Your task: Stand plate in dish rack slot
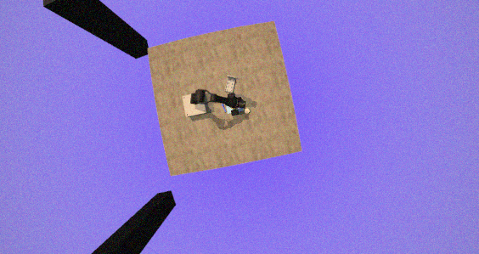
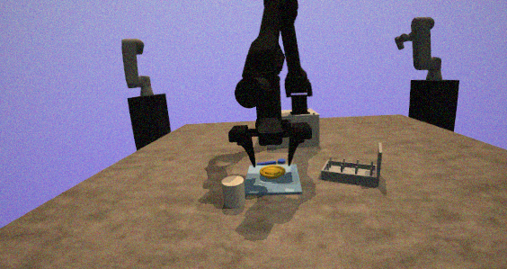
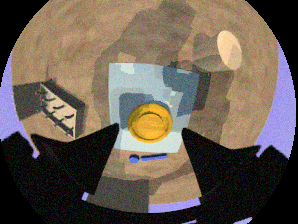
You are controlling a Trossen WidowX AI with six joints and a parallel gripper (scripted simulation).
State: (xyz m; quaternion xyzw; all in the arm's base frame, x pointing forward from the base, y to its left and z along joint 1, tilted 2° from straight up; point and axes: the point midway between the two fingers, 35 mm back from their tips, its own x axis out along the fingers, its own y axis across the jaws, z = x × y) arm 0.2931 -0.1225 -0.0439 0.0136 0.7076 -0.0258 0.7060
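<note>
The round orange-yellow plate (image 2: 272, 172) (image 3: 150, 123) lies flat on a light blue mat (image 2: 288, 188) (image 3: 150, 145). My gripper (image 2: 271, 165) (image 3: 151, 129) is open and empty, its fingers pointing down, one on each side of the plate and a little above it. In the top view the arm hides the plate. The grey dish rack (image 2: 350, 178) (image 3: 66, 99) (image 1: 230, 84) stands apart from the mat, on the right in the exterior view, with several thin upright rails and a tall panel at one end. Its slots hold nothing that I can see.
A cream mug (image 2: 233, 194) (image 3: 229, 50) (image 1: 247, 110) stands beside the mat's front left corner in the exterior view. A blue spoon-like utensil (image 2: 267, 163) (image 3: 154, 157) lies behind the mat. A pale box (image 2: 313, 131) (image 1: 194, 107) stands at the arm's base.
</note>
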